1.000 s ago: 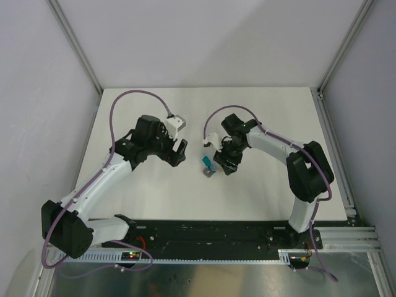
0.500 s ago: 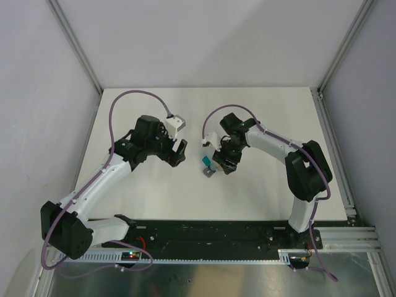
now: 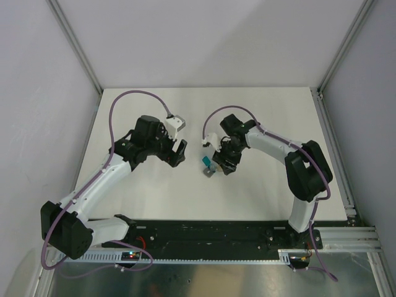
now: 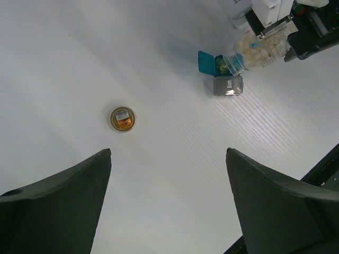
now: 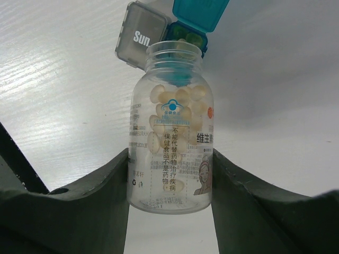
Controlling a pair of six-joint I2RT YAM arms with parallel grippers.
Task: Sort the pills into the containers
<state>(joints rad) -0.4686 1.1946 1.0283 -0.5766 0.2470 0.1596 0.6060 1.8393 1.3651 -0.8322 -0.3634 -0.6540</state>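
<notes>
While the right end effector (image 5: 169, 164) clamps a clear plastic bottle of pale round pills (image 5: 170, 132) by its lower body, the bottle is tipped so that its open mouth sits right at the small teal-blue box (image 5: 201, 13); that box's teal-blue hinged flap stands open, with a grey part marked "Sun" beside it, and a few yellow-green pills (image 5: 190, 38) show inside; the box rests on the white counter (image 4: 79, 53) between the two arms; the left end effector (image 4: 168, 159) hangs above the counter with fingers spread wide, holding nothing; below it, well apart from the box, stands a small round amber-orange vial (image 4: 122, 118), seen from above.
</notes>
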